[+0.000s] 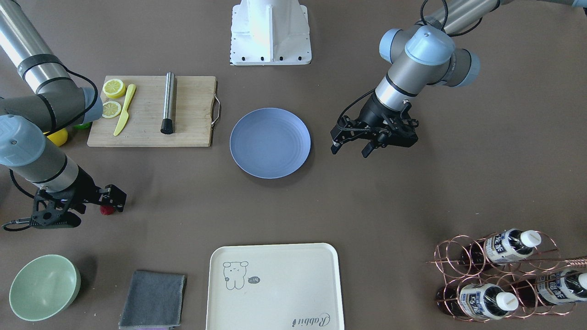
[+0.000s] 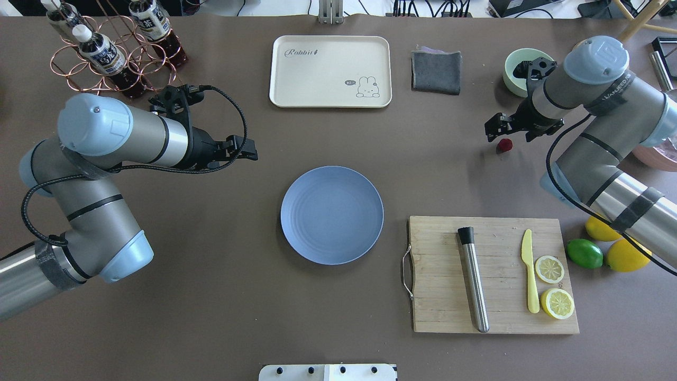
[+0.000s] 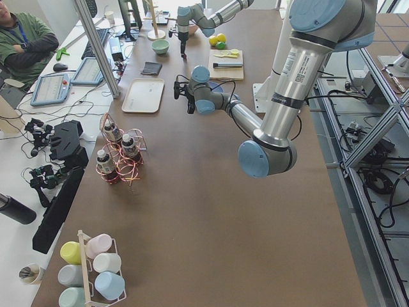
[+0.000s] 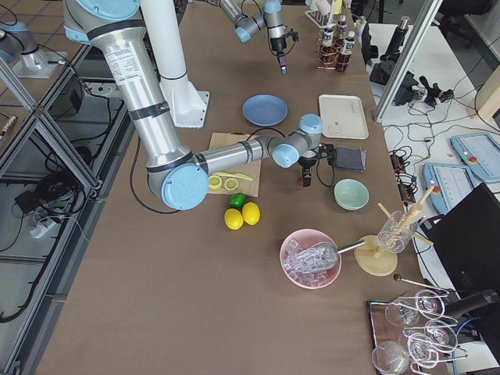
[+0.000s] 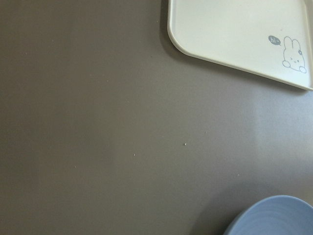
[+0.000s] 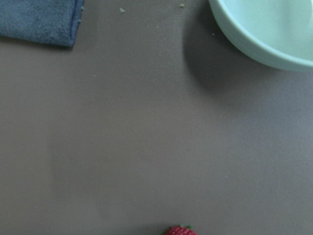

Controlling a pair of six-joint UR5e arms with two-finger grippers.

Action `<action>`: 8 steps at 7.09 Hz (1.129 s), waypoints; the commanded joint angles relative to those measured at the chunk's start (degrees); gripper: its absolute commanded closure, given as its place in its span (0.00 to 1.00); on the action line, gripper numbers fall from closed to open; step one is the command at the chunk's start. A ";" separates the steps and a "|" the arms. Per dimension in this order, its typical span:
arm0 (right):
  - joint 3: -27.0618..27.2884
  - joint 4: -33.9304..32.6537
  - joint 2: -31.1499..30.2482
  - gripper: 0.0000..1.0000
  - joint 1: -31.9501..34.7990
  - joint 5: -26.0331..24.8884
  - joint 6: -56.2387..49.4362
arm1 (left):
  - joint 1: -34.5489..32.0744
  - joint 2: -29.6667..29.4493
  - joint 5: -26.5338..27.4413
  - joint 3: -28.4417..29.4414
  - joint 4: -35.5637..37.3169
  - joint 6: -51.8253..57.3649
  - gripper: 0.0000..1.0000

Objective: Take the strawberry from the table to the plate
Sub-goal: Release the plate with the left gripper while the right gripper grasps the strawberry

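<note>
The strawberry (image 2: 504,145), tiny and dark red, lies on the brown table (image 2: 211,296), far to the right of the blue-grey plate (image 2: 331,214). My right gripper (image 2: 497,129) hangs just above and beside the berry, open and holding nothing. In the front-facing view the strawberry (image 1: 107,210) peeks out at the right gripper (image 1: 114,199). The right wrist view catches the strawberry (image 6: 180,230) at its bottom edge. My left gripper (image 1: 351,146) hovers open and empty beside the plate (image 1: 269,142).
A wooden cutting board (image 2: 492,272) with lemon halves, a yellow knife and a metal rod lies right of the plate. A cream tray (image 2: 330,71), grey cloth (image 2: 436,71) and green bowl (image 2: 515,66) line the far side. A bottle rack (image 2: 106,47) stands far left.
</note>
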 commanded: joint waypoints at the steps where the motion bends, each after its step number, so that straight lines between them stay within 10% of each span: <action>1: -0.32 0.18 -0.91 0.08 -0.06 -0.06 0.74 | -0.45 0.19 -0.76 -2.10 2.61 0.07 0.02; 2: -0.24 0.18 -0.21 0.33 -0.50 -0.06 2.57 | -0.54 0.45 -0.84 -2.45 2.61 0.07 0.02; 5: -0.41 0.18 0.58 0.50 -2.08 -1.11 4.60 | -1.41 1.76 -0.93 -2.89 2.61 1.90 0.02; 6: -0.24 0.36 0.59 1.00 -2.26 -1.47 4.96 | -1.41 1.86 -0.93 -3.07 2.61 2.44 0.02; 8: 2.39 -0.51 2.95 1.00 -0.08 0.62 5.14 | -3.42 1.86 -3.20 -3.42 2.96 2.62 0.02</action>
